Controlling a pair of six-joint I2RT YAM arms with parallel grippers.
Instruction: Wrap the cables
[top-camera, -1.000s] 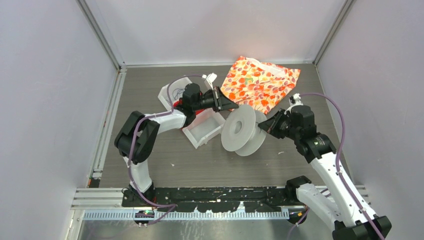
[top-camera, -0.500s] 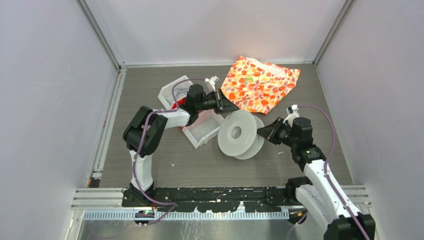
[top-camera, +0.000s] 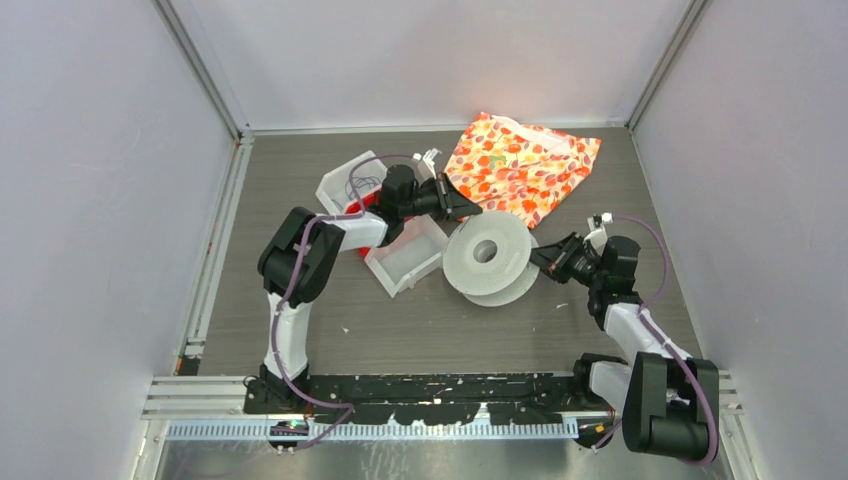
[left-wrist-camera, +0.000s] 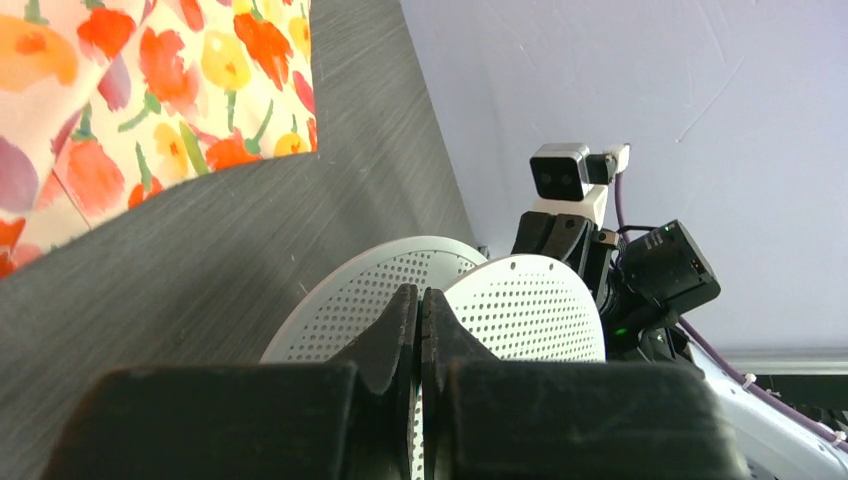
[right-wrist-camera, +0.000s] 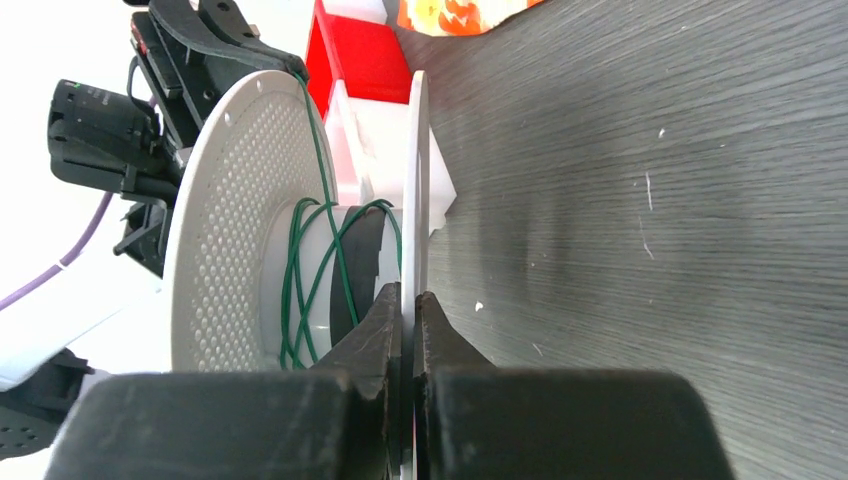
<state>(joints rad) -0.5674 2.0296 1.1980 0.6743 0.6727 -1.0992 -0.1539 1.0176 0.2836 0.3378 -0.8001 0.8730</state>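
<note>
A white spool with two perforated flanges lies tilted at mid table. The cable, a thin dark green wire, is wound in a few loose crossing turns on the spool's hub; it is too fine to see in the top view. My left gripper is shut on the cable by the rim of the far flange, fingertips almost together on the thin wire. My right gripper is shut on the edge of the other flange from the right.
A floral orange bag lies behind the spool at the back. A white open box with a red part sits just left of the spool, under the left arm. Grey walls enclose the table on three sides.
The spool has tipped from near upright to lying flatter and shifted slightly right. The right arm has folded back and dropped low; the left gripper has followed the flange to the right.
</note>
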